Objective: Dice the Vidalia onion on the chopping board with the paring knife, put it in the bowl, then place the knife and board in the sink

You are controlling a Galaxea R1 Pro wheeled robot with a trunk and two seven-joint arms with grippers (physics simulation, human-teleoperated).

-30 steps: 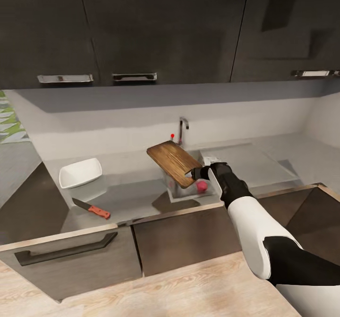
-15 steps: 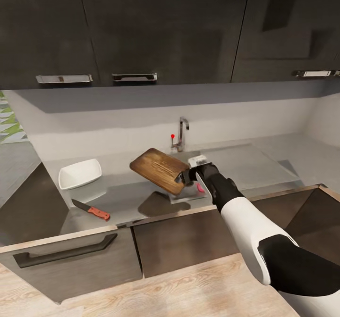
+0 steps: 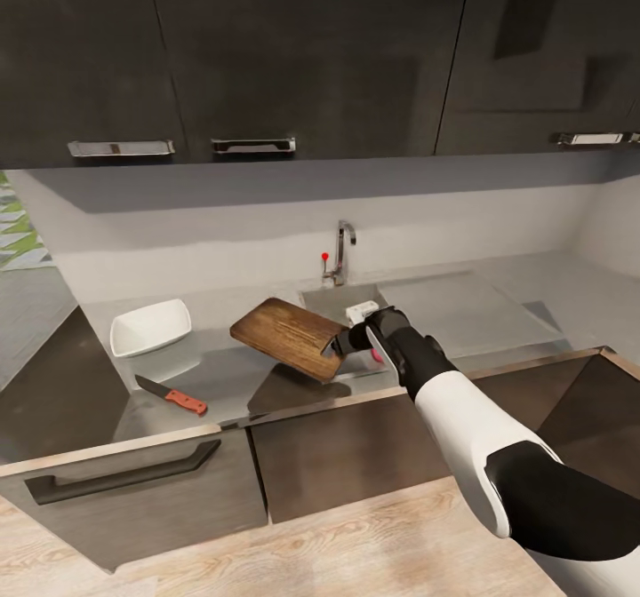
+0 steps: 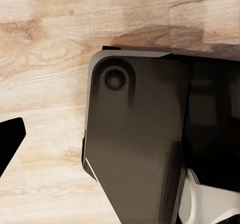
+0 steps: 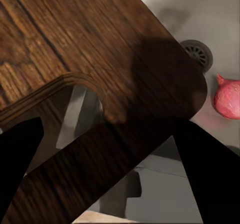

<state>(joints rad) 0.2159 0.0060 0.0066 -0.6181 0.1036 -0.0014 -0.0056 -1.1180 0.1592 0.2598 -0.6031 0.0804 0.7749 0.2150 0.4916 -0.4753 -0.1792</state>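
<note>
Right claw (image 3: 336,345), clamped on the near edge of the chopping board (image 3: 289,338), has carried it further left and lower than half a second ago, so it now hangs tilted over the sink's (image 3: 331,299) left rim and the grey worktop (image 3: 231,375). Its arm reaches forward and left from the shoulder. The Vidalia onion (image 5: 227,96) lies in the basin by the drain; paring knife (image 3: 172,392) and bowl (image 3: 150,326) sit well left.

No legible text, label, brand, number or sign is found in any view. The board (image 3: 289,338), cabinets (image 3: 311,55) and sink (image 3: 331,298) carry no readable markings.
</note>
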